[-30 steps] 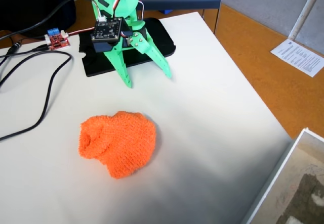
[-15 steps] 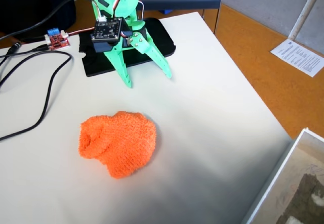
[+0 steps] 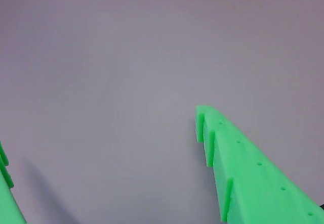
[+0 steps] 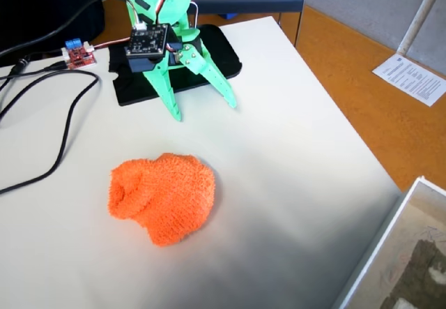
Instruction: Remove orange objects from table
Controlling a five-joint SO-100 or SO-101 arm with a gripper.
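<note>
An orange knitted cloth lies crumpled on the white table, left of the middle in the fixed view. My green gripper hangs above the table behind the cloth, a good hand's width away from it, with both fingers spread wide and nothing between them. In the wrist view the gripper shows only as two green fingers at the lower corners over bare table; the cloth is out of that view.
A black base plate sits under the arm at the back. Black cables and a small red board lie at the back left. The table's right edge drops to an orange floor; a box rim shows at lower right.
</note>
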